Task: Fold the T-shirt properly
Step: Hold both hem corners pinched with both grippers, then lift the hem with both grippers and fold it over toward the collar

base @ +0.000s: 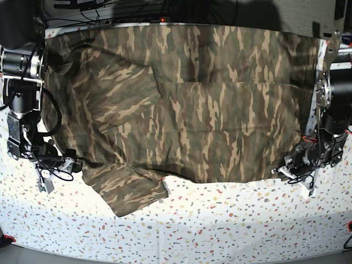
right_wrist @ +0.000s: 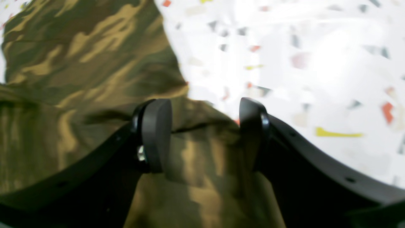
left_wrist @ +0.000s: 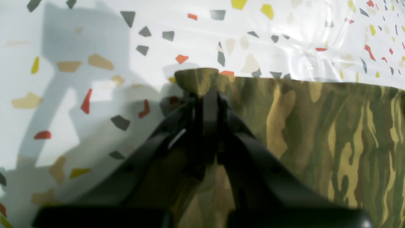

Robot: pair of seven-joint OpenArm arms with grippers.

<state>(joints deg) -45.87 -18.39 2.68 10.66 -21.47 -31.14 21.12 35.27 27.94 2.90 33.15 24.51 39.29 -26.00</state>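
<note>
**A:** White tabletop (base: 220, 231) speckled with red, yellow and grey chips runs under everything. What is the left gripper (left_wrist: 202, 91) doing?

**B:** Its jaws are pressed together on a corner of the T-shirt (base: 209, 110). In the left wrist view a small peak of camouflage cloth pokes up just past the black fingertips, and the straight edge of the shirt runs off to the right from there.

**A:** And the right gripper (right_wrist: 204, 136)?

**B:** Partly open. Its two dark pads (right_wrist: 156, 139) stand apart with cloth showing in the gap beneath them; nothing is pinched between them. One pad hangs over the fabric, the other sits near the cloth's edge, where the speckled surface begins.

**A:** Where does the shirt lie overall?

**B:** Spread across most of the table in the base view, from the far edge toward the near side. A sleeve sticks out at the near corner on that view's left, close to the right arm. A fold line crosses the body of the shirt horizontally. The left arm is at the shirt's near corner on that view's right.

**A:** Anything behind?

**B:** Dark cables (base: 110, 6) along the far edge.
</note>
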